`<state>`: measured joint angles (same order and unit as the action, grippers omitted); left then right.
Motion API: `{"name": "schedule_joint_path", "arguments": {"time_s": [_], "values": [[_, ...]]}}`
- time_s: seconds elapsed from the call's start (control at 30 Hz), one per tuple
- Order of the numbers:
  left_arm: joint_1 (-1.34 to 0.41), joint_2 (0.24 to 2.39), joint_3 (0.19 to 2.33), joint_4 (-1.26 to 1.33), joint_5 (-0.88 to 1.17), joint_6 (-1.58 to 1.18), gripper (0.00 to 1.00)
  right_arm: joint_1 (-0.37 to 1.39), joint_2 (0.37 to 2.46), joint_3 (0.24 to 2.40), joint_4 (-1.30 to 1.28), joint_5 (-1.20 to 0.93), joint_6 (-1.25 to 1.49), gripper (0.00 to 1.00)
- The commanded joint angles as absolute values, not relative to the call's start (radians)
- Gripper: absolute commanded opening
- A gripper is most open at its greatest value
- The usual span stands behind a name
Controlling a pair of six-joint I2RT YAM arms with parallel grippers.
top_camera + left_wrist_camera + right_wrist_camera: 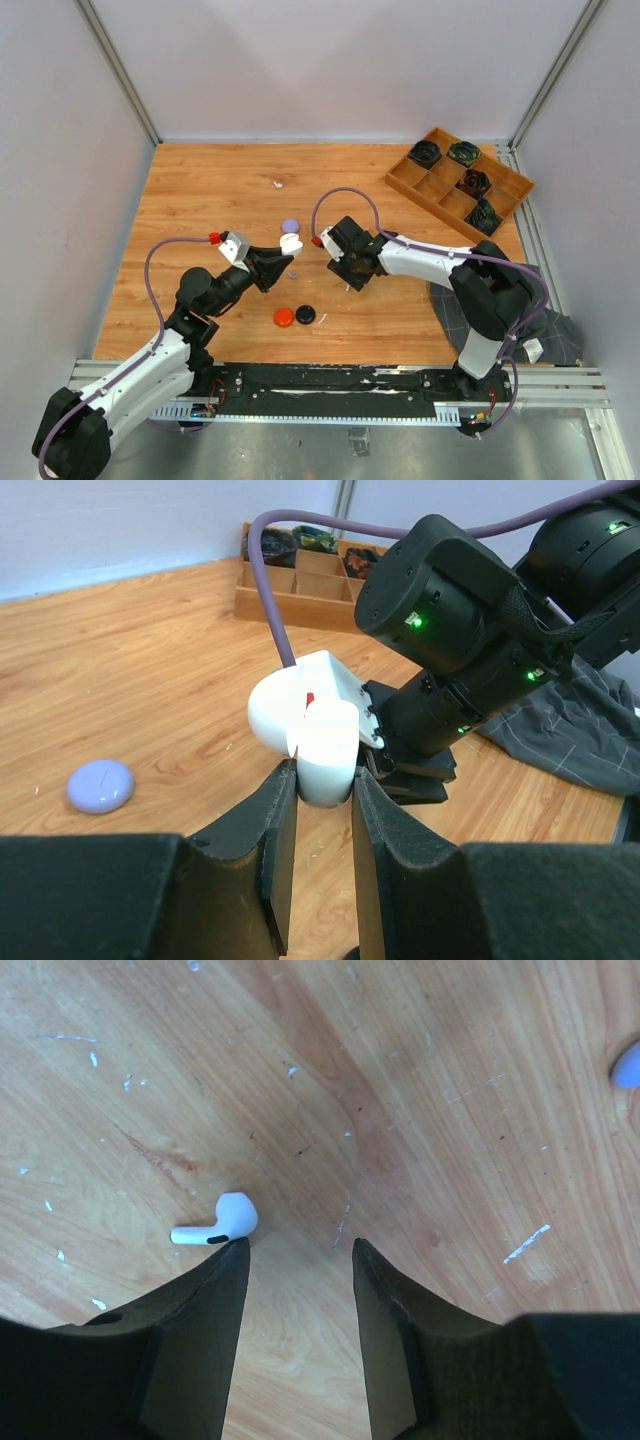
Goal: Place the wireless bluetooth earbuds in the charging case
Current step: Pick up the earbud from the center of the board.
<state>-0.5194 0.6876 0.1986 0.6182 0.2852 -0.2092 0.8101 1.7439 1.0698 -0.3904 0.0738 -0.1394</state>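
earbud count first: only one that i can make out for sure, a white earbud (pixel 215 1225) lying flat on the tabletop (pixel 200 200), stem pointing sideways. it's off to the right of the charging case (pixel 300 715), and not in it. there's one case, white, with its lid flipped open. a small red bit shows behind it, the right arm's cable plug.

left claw (pixel 322 775) is clenched on the lower half of the case, one finger on each side, holding it up off the wood. right claw (pixel 300 1250) sits just right of the case, pointing down at the tabletop with its fingers apart and nothing between them. the earbud lies just beside the tip of one finger, outside the gap; whether it touches is hard to say.

other stuff, all placed from the case:
- one purple puck (pixel 291 226) just beyond it, on the far side
- one red-orange disc (pixel 284 317) and one black disc (pixel 305 314) side by side on the near side, toward the arm bases
- one wooden tray (pixel 440 195) well off to the far right, with four black coiled bundles (pixel 473 182), each in its own compartment
- one grey cloth (pixel 560 340) far to the right and nearer, by the right arm's base
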Motion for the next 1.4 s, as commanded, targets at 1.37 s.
{"name": "schedule_joint_path", "arguments": {"time_s": [1.37], "values": [[-0.514, 0.719, 0.219, 0.655, 0.297, -0.186, 0.0, 0.765, 1.834, 1.192, -0.46, 0.016, 0.435, 0.36]]}}
